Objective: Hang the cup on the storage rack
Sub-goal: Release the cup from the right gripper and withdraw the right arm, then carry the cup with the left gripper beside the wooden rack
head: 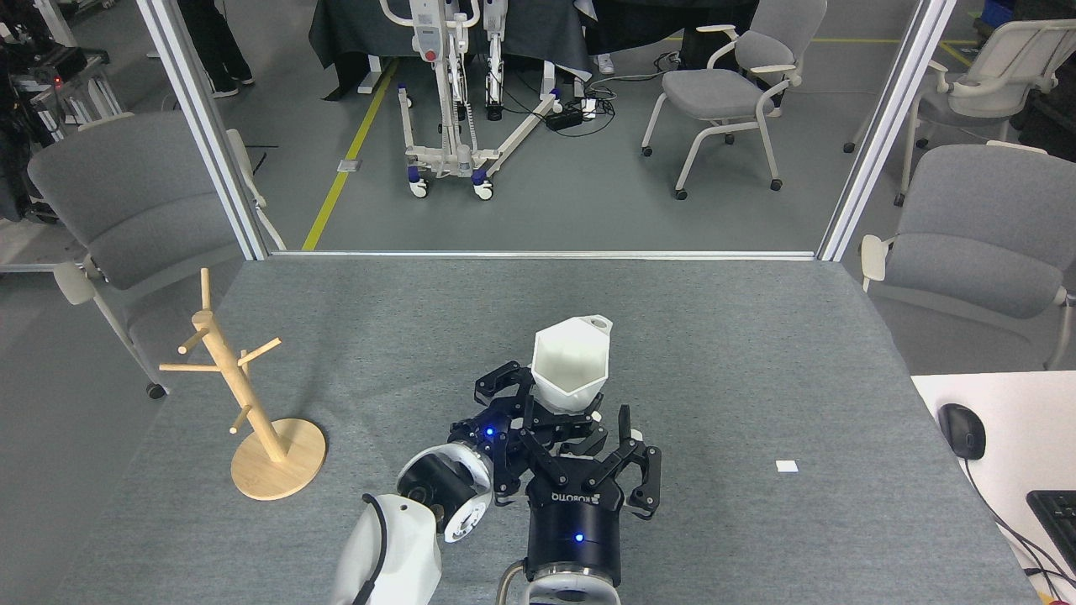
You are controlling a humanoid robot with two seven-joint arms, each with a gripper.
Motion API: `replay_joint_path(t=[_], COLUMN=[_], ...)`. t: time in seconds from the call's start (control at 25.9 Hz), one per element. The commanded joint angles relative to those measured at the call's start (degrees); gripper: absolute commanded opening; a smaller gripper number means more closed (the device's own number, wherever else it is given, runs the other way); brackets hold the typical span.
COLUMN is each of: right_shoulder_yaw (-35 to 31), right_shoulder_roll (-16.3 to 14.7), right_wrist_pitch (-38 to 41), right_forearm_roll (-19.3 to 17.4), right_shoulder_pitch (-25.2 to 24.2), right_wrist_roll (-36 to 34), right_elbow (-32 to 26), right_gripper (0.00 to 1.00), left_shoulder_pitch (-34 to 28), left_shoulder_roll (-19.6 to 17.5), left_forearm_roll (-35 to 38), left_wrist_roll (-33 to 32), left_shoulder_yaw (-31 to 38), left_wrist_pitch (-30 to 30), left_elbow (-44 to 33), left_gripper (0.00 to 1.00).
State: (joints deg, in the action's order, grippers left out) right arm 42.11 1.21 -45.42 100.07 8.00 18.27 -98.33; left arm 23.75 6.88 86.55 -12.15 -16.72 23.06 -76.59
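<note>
The white faceted cup is held above the middle of the grey table, its hexagonal rim facing up and its small handle pointing away from me. My left gripper comes in from the lower left and is shut on the cup's lower body. Just below the cup, my right gripper stands open with its black fingers spread, no longer touching it. The wooden storage rack stands upright on its round base near the table's left edge, well left of both grippers, with bare pegs.
A small white tag lies on the table to the right. A white desk with a black mouse and keyboard adjoins the right edge. Grey chairs stand beyond the table's sides.
</note>
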Motion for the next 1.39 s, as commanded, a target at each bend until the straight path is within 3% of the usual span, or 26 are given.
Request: replay_joint_path(t=[0.0,0.23,0.58,0.74,0.85,0.89,0.97,1.04,1.12,1.24,1.35], right_shoulder_yaw=[-0.09,-0.18,-1.59,-8.09,-18.02,-21.28,-29.10,-37.62,-43.95,-50.63,-54.59], right_shoulder_roll=[1.43,2.83,3.45,2.48,-0.33,-2.00,-5.95,-10.61,-15.27,-19.75,-20.28], right_wrist_pitch=[-0.10,-0.10,-1.25,-4.15,-2.13,0.34,8.33,19.93,32.06,46.21,55.36], right_forearm_roll=[-0.13,-0.13,-0.05,-0.05,-1.72,-4.79,-14.28,-22.98,-27.99,-29.49,-29.23], right_shoulder_pitch=[0.27,0.27,0.88,1.76,2.46,3.08,3.78,4.40,4.22,3.52,0.27], right_wrist_roll=[-1.92,-13.61,-20.73,-20.12,-19.76,-19.32,-18.45,-18.45,-18.53,-18.71,-18.62], right_elbow=[-0.28,-1.95,-3.62,-4.15,-3.36,-3.09,-1.33,2.97,8.77,15.10,17.83], right_gripper=[0.98,0.98,0.97,0.98,0.98,0.99,0.99,0.99,0.99,0.99,0.99], left_shoulder_pitch=[-0.02,-2.74,-7.23,-8.72,-10.48,-11.18,-12.68,-14.78,-17.86,-22.43,-26.56], left_shoulder_roll=[-0.20,-2.23,-2.23,-3.45,-4.77,-5.30,-5.65,-6.00,-7.67,-9.70,-10.57], left_forearm_roll=[0.02,0.02,0.20,0.20,0.38,0.38,0.38,0.46,0.38,0.38,0.38], left_wrist_roll=[0.02,0.02,0.54,0.72,0.81,0.81,0.81,0.90,1.25,3.44,6.61], left_shoulder_yaw=[2.48,3.09,3.09,3.18,3.44,4.24,6.34,8.28,10.21,12.67,16.63], left_wrist_pitch=[0.14,0.23,0.23,0.23,-0.12,-0.12,-0.12,-0.03,0.14,0.14,0.14], left_elbow=[-7.17,-9.45,-9.45,-11.82,-13.41,-13.93,-14.73,-16.22,-18.42,-20.88,-21.05], left_gripper=[0.00,0.00,0.00,0.00,0.00,0.00,0.00,0.00,0.00,0.00,0.00])
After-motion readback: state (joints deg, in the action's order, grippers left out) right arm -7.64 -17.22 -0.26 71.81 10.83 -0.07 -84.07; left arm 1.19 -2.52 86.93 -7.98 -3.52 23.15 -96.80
